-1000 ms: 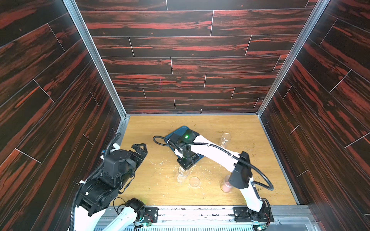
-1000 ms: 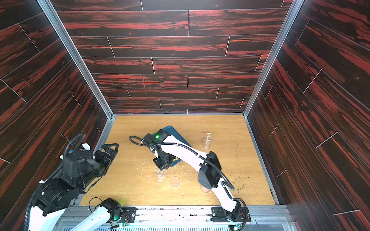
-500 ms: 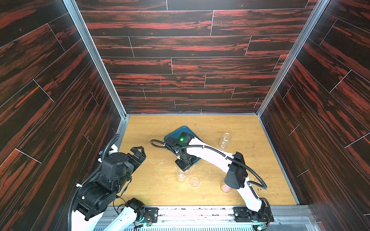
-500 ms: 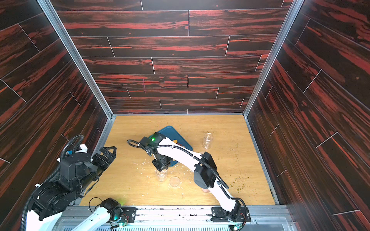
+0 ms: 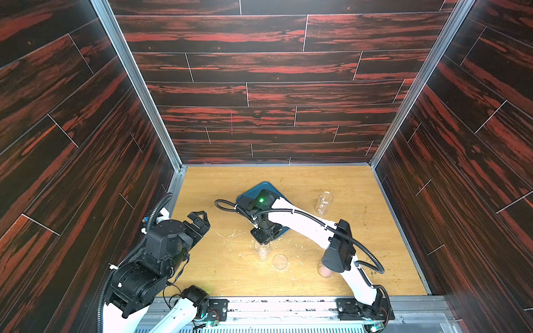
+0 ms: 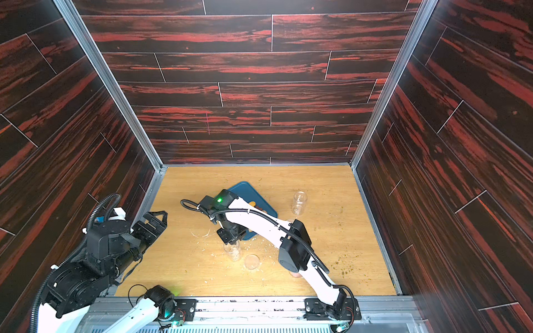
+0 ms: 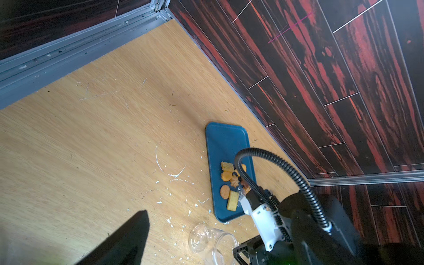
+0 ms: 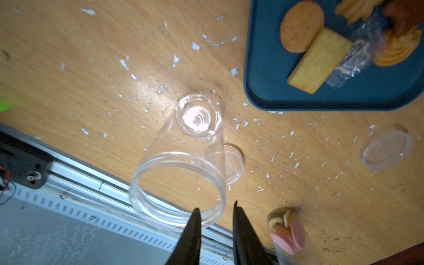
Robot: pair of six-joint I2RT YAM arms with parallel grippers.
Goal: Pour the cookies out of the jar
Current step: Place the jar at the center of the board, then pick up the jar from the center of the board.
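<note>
A clear, empty jar [image 8: 183, 158] stands upright on the wooden floor just in front of the blue tray [image 8: 263, 68]; it also shows in both top views [image 5: 262, 250] [image 6: 232, 250]. My right gripper [image 8: 215, 206] hangs over its mouth, opening at the jar, whose rim runs between the two fingers. The cookies [image 8: 319, 59] lie in a small heap on the tray [image 7: 227, 142]: tan crackers, orange swirls and a round one [image 7: 229, 181]. My left gripper [image 5: 199, 216] is open and holds nothing, off at the near left, well apart from the jar.
A crinkled clear packet [image 8: 358, 55] lies among the cookies. A clear lid [image 5: 279, 261] rests beside the jar. Under my right elbow stands a second jar with pink rounds [image 8: 289, 236]. Another empty jar [image 5: 324, 201] stands at the back right. White crumbs litter the floor.
My right arm's elbow has shifted a little to the left. The gripper has begun to open over the jar, and the jar has not moved. The left arm has barely shifted.
</note>
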